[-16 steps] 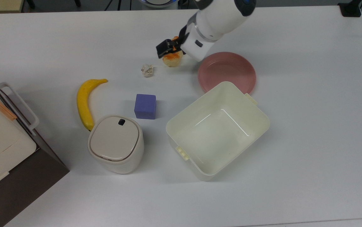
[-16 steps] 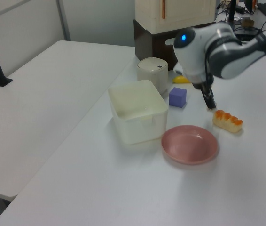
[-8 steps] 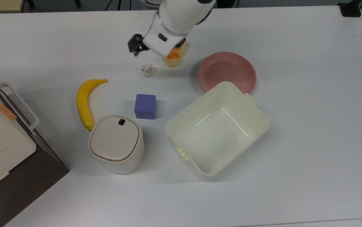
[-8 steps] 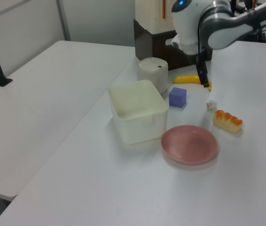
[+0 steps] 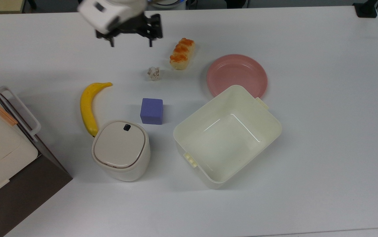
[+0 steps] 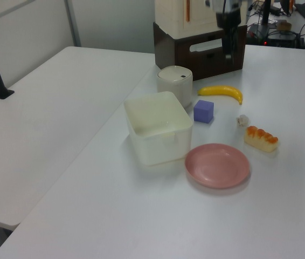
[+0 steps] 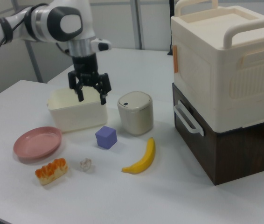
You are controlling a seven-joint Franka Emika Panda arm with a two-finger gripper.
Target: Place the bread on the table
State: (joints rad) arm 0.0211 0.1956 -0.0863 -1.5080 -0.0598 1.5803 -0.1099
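Top view: bread [image 5: 182, 54] flat on the table [image 5: 324, 131], between pink plate [image 5: 237, 75] and paper ball [image 5: 154, 73], touching neither. Task judged done; nothing left but clearing the arm. Gripper [image 5: 130, 35] spread wide, empty, raised well apart from the bread toward the top view's upper left. Count: one bread, one pink plate, one paper ball, one banana [image 5: 89, 106], one purple cube [image 5: 151, 111], one cream tub [image 5: 227, 135], one lidded bin [image 5: 121, 150], one stacked crate [image 7: 225, 79].
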